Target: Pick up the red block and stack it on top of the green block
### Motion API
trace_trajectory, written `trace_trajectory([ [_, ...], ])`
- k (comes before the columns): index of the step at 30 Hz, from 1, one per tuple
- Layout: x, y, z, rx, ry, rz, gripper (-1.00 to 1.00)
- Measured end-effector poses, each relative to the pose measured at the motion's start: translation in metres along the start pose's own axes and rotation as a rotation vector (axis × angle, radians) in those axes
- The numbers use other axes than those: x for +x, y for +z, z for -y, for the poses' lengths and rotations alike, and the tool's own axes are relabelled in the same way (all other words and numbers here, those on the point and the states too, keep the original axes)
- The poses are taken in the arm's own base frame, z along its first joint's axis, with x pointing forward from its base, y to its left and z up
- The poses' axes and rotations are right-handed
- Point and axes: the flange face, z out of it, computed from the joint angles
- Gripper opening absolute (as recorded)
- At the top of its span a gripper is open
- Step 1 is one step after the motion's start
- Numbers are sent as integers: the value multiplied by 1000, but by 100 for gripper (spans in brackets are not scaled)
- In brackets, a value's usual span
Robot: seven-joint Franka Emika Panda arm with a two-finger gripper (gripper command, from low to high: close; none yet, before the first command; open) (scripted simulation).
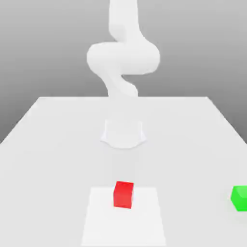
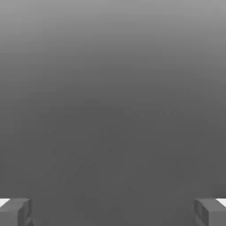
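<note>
The red block (image 1: 123, 194) sits on the white table near its front edge, about in the middle of the exterior view. Far off at that view's right, partly cut by the frame edge, lies the green block (image 1: 240, 198). They are well apart. My white arm (image 1: 123, 58) rises from its base at the middle of the table and runs up out of the frame. In the hand view my gripper (image 2: 113, 214) is open, its grey fingertips (image 2: 15, 212) standing wide apart with nothing between them and plain grey beyond.
The table (image 1: 58, 144) is white and bare around the blocks. A slightly lighter square patch (image 1: 123, 222) lies under and in front of the red block. The arm's round base (image 1: 123, 134) stands behind it.
</note>
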Motion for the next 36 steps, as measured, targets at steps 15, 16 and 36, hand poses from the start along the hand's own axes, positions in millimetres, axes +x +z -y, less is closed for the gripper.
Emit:
trace_trajectory([
  [15, -159, 298, -166, -447, 105, 371, 0],
  [16, -177, 310, -185, -481, 114, 401, 0],
  [36, -229, 354, -239, -552, 135, 463, -100],
])
